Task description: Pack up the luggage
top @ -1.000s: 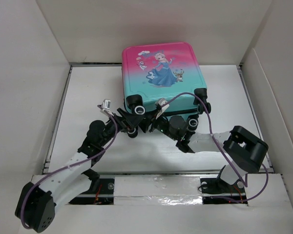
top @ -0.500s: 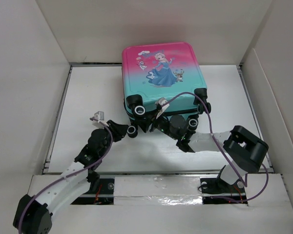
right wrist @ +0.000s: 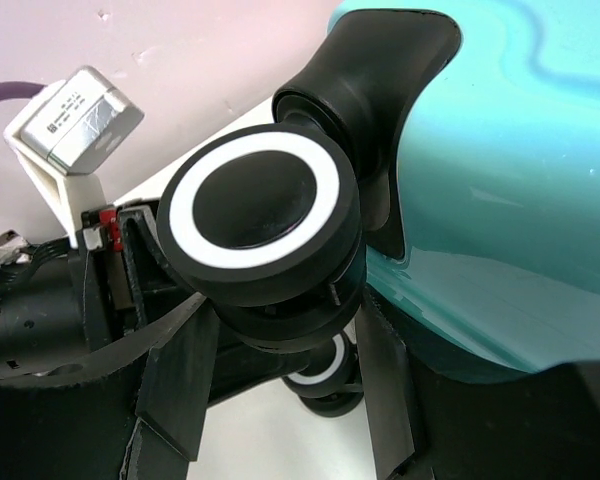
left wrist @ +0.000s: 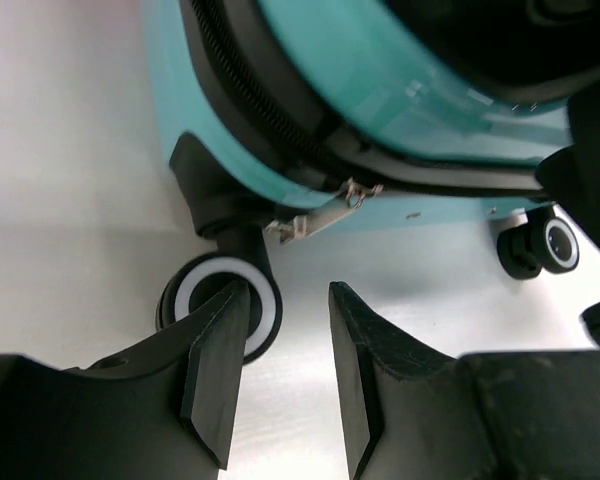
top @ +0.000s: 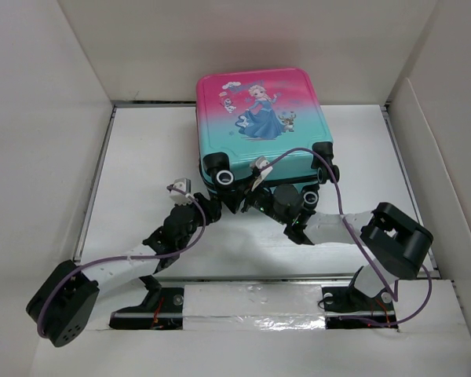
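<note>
Seen from above, a closed pink-to-teal hard-shell suitcase (top: pixel 255 118) with a cartoon princess print lies flat at the far middle of a white table (top: pixel 141 157), its black wheels facing my two arms. My left claw (top: pixel 212 208) sits low at the suitcase's near left corner. In its own wrist view the left claw (left wrist: pixel 285 300) stands narrowly parted with only bare table between the fingers. A black wheel with a white ring (left wrist: pixel 195 290) shows just behind the left finger, and a small metal zipper pull (left wrist: pixel 320 215) hangs from the black zipper seam above. My right claw (top: pixel 234 203) reaches in from the right to the same corner. In its wrist view the right claw (right wrist: pixel 280 390) has a finger on either side of the caster below a large white-ringed wheel (right wrist: pixel 255 220). I cannot tell whether those fingers press the caster or only flank it.
</note>
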